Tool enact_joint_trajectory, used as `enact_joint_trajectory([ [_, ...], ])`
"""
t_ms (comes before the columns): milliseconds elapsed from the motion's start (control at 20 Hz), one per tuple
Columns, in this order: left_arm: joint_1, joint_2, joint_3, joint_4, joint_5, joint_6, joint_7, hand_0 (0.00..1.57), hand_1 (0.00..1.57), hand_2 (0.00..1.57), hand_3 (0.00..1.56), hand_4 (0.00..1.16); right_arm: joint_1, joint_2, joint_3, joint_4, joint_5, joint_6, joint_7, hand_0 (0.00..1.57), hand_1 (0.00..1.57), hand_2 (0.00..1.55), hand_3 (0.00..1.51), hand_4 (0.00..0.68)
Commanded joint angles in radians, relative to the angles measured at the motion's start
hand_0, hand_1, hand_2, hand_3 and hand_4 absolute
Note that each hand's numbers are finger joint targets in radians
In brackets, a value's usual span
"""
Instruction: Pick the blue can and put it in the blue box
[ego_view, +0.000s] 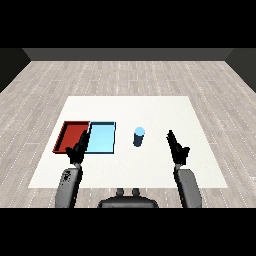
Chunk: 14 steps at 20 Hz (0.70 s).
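Observation:
A blue can (139, 136) stands upright on the white table (150, 110), just right of the light blue tray (102, 138). My right hand (177, 148) hovers to the can's right, apart from it, fingers straight and holding nothing. My left hand (78, 149) is raised over the near edge where the red tray (71, 135) meets the light blue tray, fingers straight and holding nothing.
The red tray and light blue tray lie side by side at the table's left. Both trays hold nothing. Bare tabletop stretches behind the can and to the right. A grey wooden floor surrounds the table.

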Motion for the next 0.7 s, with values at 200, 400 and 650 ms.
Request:
enact_joint_trajectory([
  [200,0.032,-0.007,-0.007,-0.017,-0.043,0.003,0.010,0.00,0.00,0.00,0.00,0.00,0.018,-0.090,-0.109,0.054,-0.052,0.142,-0.057,0.00,0.00,0.00,0.00,0.000],
  [400,0.037,-0.023,0.009,-0.073,0.010,-0.044,-0.265,0.00,0.00,0.00,0.00,0.00,-0.009,-0.046,-0.139,-0.005,-0.251,0.259,-0.190,0.00,0.00,0.00,0.00,0.000],
  [650,0.057,-0.004,0.025,-0.030,0.034,-0.106,-0.355,0.00,0.00,0.00,0.00,0.00,0.029,-0.070,-0.168,0.031,-0.286,0.346,-0.249,0.00,0.00,0.00,0.00,0.000],
])
